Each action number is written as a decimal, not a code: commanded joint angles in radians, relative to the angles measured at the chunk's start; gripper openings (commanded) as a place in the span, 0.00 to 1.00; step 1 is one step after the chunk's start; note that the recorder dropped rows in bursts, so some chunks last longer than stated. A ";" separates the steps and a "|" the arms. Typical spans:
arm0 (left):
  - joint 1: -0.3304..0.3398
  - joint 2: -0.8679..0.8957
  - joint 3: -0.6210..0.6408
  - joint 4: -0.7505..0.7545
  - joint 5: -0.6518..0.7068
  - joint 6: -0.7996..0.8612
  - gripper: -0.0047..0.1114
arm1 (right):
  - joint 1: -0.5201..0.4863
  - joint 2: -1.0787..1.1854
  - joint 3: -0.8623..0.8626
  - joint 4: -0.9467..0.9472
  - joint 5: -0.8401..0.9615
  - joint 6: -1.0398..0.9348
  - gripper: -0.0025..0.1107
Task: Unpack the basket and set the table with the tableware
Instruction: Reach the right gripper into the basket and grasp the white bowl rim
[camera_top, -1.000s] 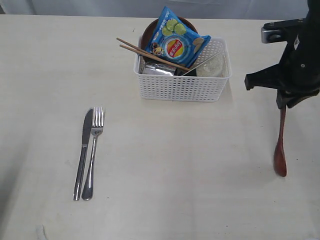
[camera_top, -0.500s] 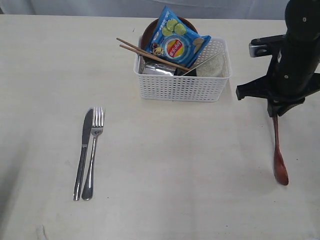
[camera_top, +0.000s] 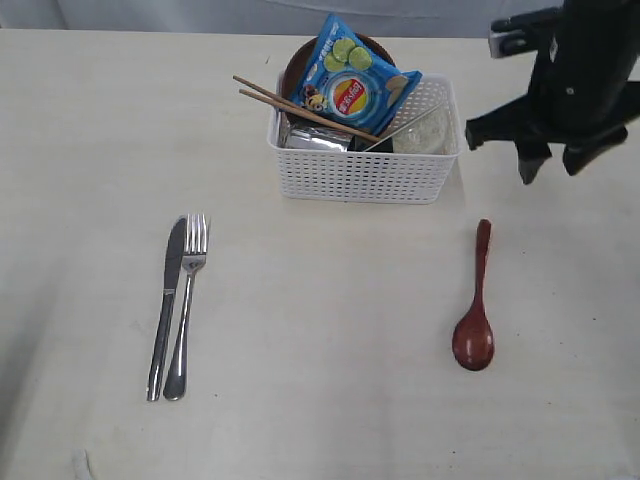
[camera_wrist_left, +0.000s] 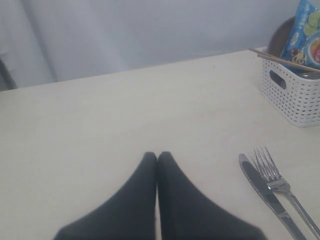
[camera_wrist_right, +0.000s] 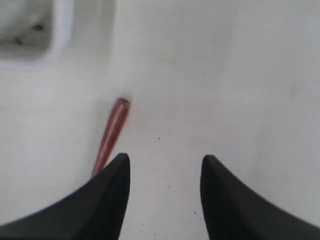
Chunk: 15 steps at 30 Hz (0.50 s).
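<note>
Nearest you on the counter (camera_top: 330, 400), the knife (camera_top: 166, 310) and fork (camera_top: 187, 300) lie side by side on the left. Their handles point toward the near edge and their long axes run near-to-far. Well apart on the right lies the spoon (camera_top: 478, 290), flat on the counter, bowl end toward the near edge and handle pointing away toward the basket (camera_top: 360, 175). Nothing grips it.

The basket sits further back, its long side across your view. The chopsticks (camera_top: 300, 108) lie across its top. Their long axis is slanted, with one end jutting past the left rim and the other running down toward the middle, under the chip bag (camera_top: 355, 85). The cup (camera_top: 315, 138) sits low at the left end, the bowl (camera_top: 425, 130) at the right end, and the plate (camera_top: 292, 68) stands against the far wall behind the bag.

The right pincer (camera_top: 549, 172) hangs just beside the basket's right end. It is empty, with its jaws standing wide and pointing down. From it, the basket's contents lie to the left, so that arm looks the nearer one for the next pick. For the chopsticks, you would likely set the jaws across that slanted axis.

The left pincer (camera_wrist_left: 157, 157) has its tips pressed together, holding nothing. It is over bare counter, with the knife and fork lying between it and the basket.
</note>
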 joint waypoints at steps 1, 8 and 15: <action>0.002 -0.003 0.002 -0.009 -0.001 0.000 0.04 | 0.086 -0.043 -0.149 0.062 0.026 -0.050 0.41; 0.002 -0.003 0.002 -0.009 -0.001 0.000 0.04 | 0.155 0.071 -0.375 0.145 0.117 0.107 0.41; 0.002 -0.003 0.002 -0.009 -0.001 0.000 0.04 | 0.155 0.232 -0.505 0.169 0.117 0.201 0.41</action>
